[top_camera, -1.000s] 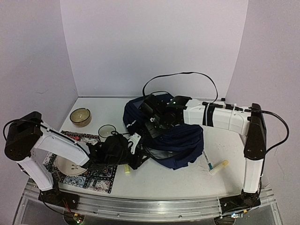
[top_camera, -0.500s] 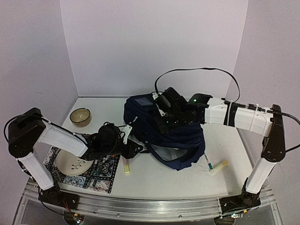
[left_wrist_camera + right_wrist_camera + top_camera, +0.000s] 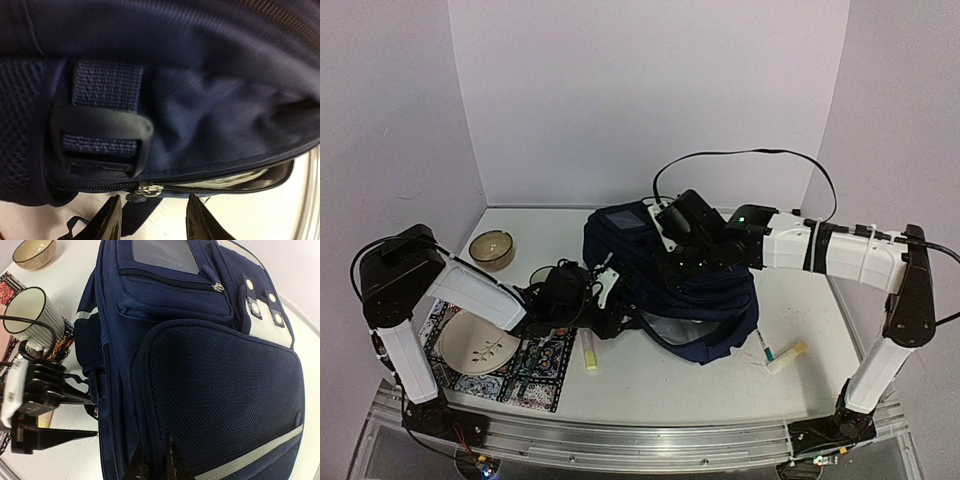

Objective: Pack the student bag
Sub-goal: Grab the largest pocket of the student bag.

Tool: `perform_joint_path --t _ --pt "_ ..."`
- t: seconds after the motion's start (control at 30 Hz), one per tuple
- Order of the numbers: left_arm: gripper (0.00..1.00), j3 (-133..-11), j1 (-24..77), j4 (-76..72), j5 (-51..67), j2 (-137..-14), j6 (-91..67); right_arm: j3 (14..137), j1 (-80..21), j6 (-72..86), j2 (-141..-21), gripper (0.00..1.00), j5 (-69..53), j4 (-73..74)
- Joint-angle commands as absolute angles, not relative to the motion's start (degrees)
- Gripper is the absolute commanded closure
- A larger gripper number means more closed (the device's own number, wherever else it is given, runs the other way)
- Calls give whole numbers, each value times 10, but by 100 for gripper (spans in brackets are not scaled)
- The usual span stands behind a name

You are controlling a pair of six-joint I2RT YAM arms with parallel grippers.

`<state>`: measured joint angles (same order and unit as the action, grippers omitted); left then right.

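The worktop [image 3: 660, 385] was white, closed in by pale walls at the back and both sides, with a metal rail [image 3: 650, 440] along its near edge; the widest bare ground lay in front of the student bag [image 3: 720, 310] towards that rail, with more at the far right behind the right arm; the student bag sat mid-worktop, a little right of centre, between my two arms, its near zip gaping on a grey lining [image 3: 685, 328]; my left claw [image 3: 155, 220] stood low at the bag's left side, jaws apart, just short of a zip pull [image 3: 147, 190] and below a black strap buckle [image 3: 100, 142]; my right claw [image 3: 156, 462] rested against the bag's mesh front from above, fingers together, and I could not tell whether any fabric was caught between them; the left side was crowded: a patterned mat [image 3: 535, 375] at the near-left corner carried a plate [image 3: 475, 345], a striped mug [image 3: 27, 310] stood just beside the left arm, and a brown bowl [image 3: 492, 249] sat further back; a pale yellow stick [image 3: 588, 352] lay just in front of the left claw; to the bag's near right lay a thin pen [image 3: 764, 345] and a yellow-capped marker [image 3: 787, 356], close together; a black cable [image 3: 740, 155] looped above the right arm
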<state>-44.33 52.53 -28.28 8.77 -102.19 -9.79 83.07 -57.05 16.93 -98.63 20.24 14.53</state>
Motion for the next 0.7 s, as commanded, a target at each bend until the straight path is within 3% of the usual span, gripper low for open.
perform_joint_path --t 0.0,0.4,0.67 --pt "55 -464 522 -320 76 -1045 -71 837 -574 168 -939 100 187 103" --pt "61 -485 511 -334 139 -1069 -45 828 -574 162 -931 100 160 88" --pt "86 -487 511 -341 162 -1058 -52 826 -574 161 -936 100 159 83"
